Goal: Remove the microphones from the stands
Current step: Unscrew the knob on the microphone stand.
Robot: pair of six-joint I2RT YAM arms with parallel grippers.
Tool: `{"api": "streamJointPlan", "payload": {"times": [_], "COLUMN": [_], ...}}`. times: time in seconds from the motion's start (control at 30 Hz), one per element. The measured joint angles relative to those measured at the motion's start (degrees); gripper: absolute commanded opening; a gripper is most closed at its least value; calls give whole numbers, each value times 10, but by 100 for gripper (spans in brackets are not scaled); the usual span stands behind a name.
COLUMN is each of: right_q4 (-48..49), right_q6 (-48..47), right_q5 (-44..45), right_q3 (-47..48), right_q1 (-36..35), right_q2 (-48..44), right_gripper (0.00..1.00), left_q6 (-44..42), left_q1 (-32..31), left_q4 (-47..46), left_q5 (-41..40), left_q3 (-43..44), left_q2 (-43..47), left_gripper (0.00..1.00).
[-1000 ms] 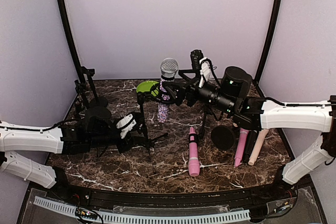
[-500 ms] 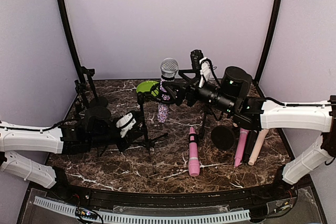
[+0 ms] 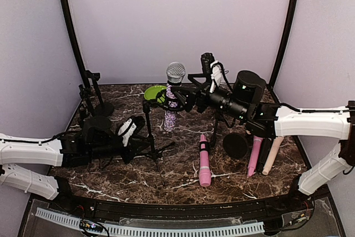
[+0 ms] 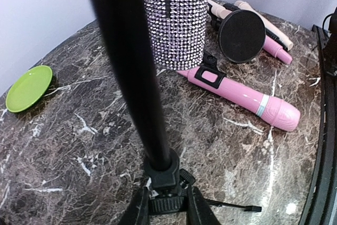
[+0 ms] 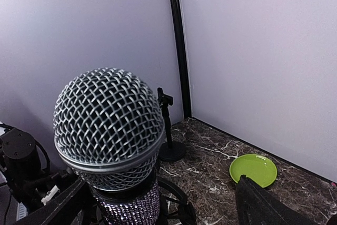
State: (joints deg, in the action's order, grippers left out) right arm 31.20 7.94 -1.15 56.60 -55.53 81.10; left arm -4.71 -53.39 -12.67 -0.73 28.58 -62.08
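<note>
This is looking like a robotics lab test cell, not a lived-in room. Plain pale walls [image 3: 177, 15] and curved black poles [image 3: 69, 31] are closing in a small marble-patterned bench [image 3: 111, 173]. The left arm [image 3: 28, 151] and the right arm [image 3: 310, 121], both white and black, are reaching in from its left and right sides. Staged props are sitting about: a stand [image 3: 150, 131] carrying a microphone [image 3: 176, 73], loose pink microphones [image 3: 204, 162] and a green plate [image 3: 154, 91].

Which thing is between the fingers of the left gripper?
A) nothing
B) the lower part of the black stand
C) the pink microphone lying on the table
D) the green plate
B: the left wrist view shows the left gripper closed around the stand, low on its pole.
</note>
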Motion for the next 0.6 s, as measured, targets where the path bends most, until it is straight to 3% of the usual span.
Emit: {"api": "streamJointPlan", "payload": {"times": [0.23,0.6], "right_q4": [5,5], "right_q6": [5,10], "right_q5": [-3,-3], "right_q3": [0,0], "right_q1": [0,0], "right_q2": [9,11], "right_gripper": [95,95], "left_q6": [87,206], "left_q1": [29,118], "left_q4": [-28,-118], "left_q5": [82,275], "left_q3": [-9,-32], "left_q2": [-9,-48], "left_gripper": [0,0]}}
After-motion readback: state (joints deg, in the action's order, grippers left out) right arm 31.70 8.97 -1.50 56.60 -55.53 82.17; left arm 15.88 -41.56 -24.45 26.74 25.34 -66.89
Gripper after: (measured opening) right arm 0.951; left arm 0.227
